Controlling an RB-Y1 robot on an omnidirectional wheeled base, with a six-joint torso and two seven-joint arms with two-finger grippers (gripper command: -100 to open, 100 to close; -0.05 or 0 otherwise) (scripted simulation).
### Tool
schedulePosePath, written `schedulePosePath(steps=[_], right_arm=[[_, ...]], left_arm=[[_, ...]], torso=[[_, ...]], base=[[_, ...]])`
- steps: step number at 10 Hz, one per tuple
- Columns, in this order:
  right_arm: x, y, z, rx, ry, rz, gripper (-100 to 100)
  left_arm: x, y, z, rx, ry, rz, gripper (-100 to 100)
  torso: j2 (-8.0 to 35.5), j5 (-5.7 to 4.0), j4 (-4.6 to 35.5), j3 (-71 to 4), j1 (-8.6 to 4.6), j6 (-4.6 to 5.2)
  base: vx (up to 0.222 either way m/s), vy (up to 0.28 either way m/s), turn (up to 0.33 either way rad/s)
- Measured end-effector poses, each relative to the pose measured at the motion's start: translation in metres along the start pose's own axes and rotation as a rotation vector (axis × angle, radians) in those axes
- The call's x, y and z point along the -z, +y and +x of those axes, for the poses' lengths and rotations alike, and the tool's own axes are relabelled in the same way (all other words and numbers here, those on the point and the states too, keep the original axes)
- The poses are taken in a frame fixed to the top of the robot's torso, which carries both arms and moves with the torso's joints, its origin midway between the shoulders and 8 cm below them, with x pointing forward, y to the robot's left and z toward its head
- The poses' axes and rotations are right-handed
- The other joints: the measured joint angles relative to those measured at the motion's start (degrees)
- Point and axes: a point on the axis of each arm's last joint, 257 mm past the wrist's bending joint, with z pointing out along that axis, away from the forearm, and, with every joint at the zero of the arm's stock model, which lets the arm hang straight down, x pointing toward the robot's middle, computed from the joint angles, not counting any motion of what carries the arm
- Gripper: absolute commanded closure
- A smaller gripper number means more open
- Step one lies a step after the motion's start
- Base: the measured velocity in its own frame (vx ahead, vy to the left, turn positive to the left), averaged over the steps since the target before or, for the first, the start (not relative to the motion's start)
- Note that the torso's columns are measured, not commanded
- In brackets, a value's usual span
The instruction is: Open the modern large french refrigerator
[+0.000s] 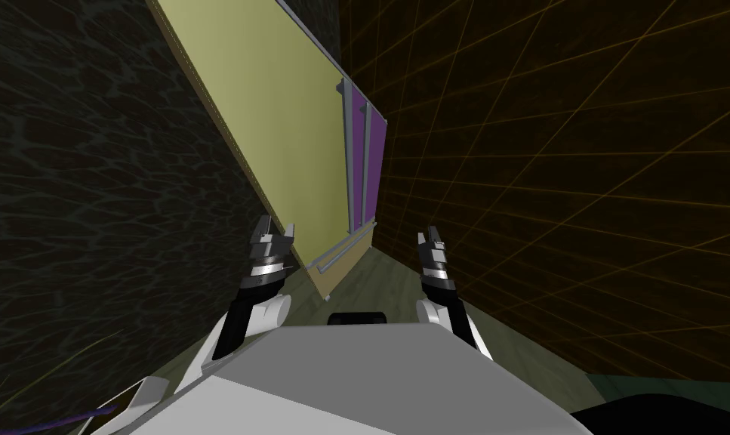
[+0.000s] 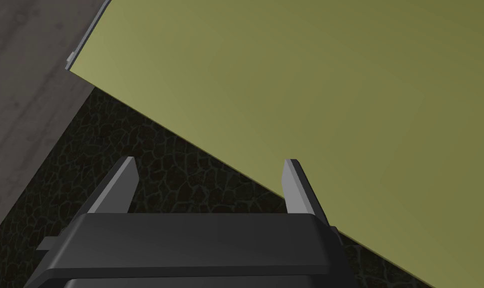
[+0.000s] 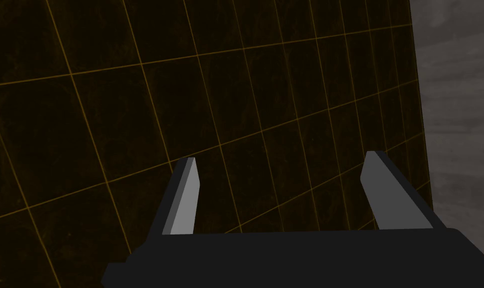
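Note:
The refrigerator [image 1: 280,113] stands ahead as a tall box with a broad yellow-green side and narrow purple door panels [image 1: 358,166]. Two grey vertical handles [image 1: 346,151] run down the purple doors, and a grey horizontal bar handle [image 1: 344,251] lies below them. My left gripper [image 1: 276,230] is open, close beside the low edge of the yellow-green side. In the left wrist view the left gripper [image 2: 209,170] holds nothing, with that yellow-green side [image 2: 311,100] just past its fingers. My right gripper [image 1: 431,238] hangs open to the right of the handles; the right gripper [image 3: 281,165] is empty.
A dark wall with a cracked pattern [image 1: 91,189] closes the left side. A dark wall with an orange grid [image 1: 582,189] closes the right. Between them a narrow strip of grey-green floor [image 1: 386,279] runs toward the refrigerator's front.

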Motion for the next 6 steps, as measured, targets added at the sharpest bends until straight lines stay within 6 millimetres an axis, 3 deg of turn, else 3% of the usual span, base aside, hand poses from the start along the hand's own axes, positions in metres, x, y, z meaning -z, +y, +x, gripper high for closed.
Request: schedulePosePath(steps=[2,6], right_arm=[[0.0000,0.0000,0.0000,0.000,0.000,0.000,0],[0.0000,0.0001,0.0000,0.000,0.000,0.000,0]], left_arm=[[0.0000,0.0000,0.0000,0.000,0.000,0.000,0],[0.0000,-0.0001,0.0000,0.000,0.000,0.000,0]], torso=[[6.0,0.00,6.0,-12.0,0.00,0.00],[22.7,0.00,22.7,-45.4,0.00,0.00]], base=[[0.000,0.000,0.000],[0.000,0.000,0.000]])
